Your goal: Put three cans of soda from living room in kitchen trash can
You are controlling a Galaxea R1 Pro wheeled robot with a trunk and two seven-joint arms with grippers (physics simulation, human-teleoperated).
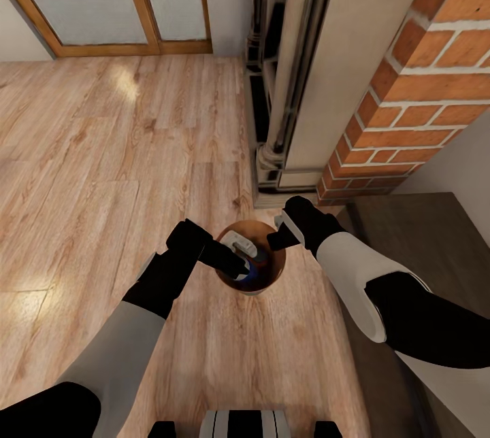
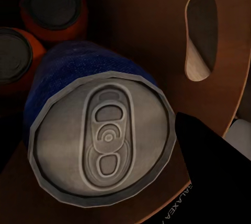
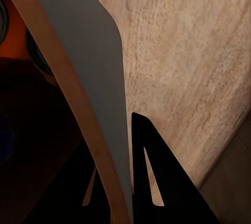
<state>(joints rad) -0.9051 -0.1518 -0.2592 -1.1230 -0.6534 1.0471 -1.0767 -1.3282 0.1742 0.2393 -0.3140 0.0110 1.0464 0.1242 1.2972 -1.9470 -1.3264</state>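
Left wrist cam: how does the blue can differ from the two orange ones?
Colour: the blue can has a dark blue wall, the orange cans orange ones. Depth: the blue can sits nearest the camera, overlapping both orange cans, deeper in the bin. Light: the blue can's silvery top and pull tab read clearly; the orange cans' tops are dark in shadow. Shared: all three are inside the bin, tops towards the camera.

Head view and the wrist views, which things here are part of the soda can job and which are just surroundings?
Part of the job:
- blue soda can, inside the bin
- two orange soda cans, deeper in the bin
- trash can, on the wood floor
- left gripper, over the bin
- right gripper, astride the bin wall

Just surroundings:
- brick chimney
- glass doors
- wood floor
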